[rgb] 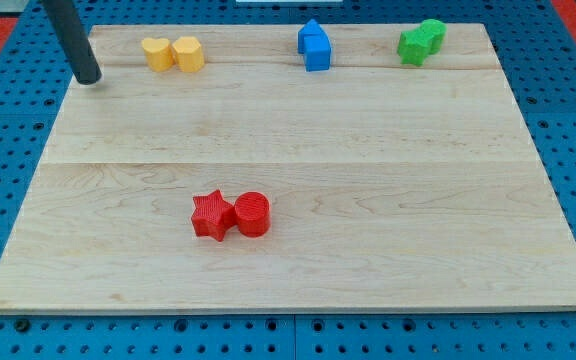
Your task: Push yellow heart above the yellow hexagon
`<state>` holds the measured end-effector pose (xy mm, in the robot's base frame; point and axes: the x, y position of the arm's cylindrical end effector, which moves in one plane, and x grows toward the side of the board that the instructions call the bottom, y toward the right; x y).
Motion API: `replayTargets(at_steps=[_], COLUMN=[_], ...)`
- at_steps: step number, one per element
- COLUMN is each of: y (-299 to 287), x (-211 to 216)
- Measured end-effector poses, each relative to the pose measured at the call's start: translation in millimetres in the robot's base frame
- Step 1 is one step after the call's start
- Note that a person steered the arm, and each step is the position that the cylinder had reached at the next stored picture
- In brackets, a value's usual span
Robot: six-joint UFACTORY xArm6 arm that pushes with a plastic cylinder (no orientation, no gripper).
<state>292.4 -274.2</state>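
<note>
camera view: yellow heart (156, 53) (lobed, plump) touching yellow hexagon (189, 53).

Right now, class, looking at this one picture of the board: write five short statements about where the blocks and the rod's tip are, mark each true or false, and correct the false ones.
1. My tip is at the view's left of the yellow heart. True.
2. The yellow heart sits beside the yellow hexagon, on its left in the view. True.
3. The red star lies at the view's top. False: it lies in the lower half, next to the red cylinder.
4. The green block is at the view's top left. False: it is at the top right.
5. The blue block lies between the yellow pair and the green block. True.
</note>
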Motion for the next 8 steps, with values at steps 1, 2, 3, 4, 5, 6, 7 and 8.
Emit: replayTargets(at_steps=[1,2,3,4,5,6,7,8], y=[-16.2,5.2,71.0,98.2,89.3,76.9,76.9,87.9], x=[-7.4,-23.8,-30.6,-34.1,-58.3,-80.3,-91.0,-90.9])
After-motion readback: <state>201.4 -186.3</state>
